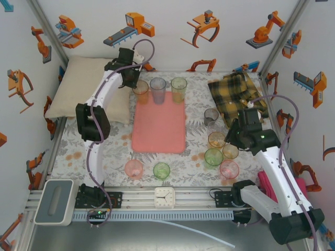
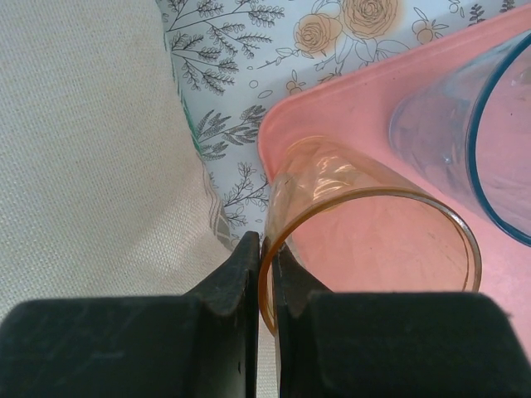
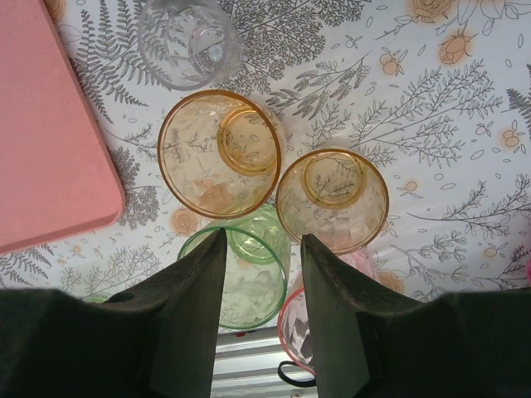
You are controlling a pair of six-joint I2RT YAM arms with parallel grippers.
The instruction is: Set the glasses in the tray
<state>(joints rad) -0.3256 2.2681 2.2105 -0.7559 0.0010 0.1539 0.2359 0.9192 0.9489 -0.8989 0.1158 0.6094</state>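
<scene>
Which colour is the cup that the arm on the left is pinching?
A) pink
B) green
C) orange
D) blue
C: in the left wrist view, the left gripper is shut on the rim of the orange glass, which is at a corner of the tray.

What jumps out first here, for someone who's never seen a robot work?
The salmon-pink tray in the centre, with three tinted glasses at its far end; the left gripper pinches the orange glass by its rim. To its right, a cluster of glasses waits off the tray, the open right gripper above a green glass.
</scene>
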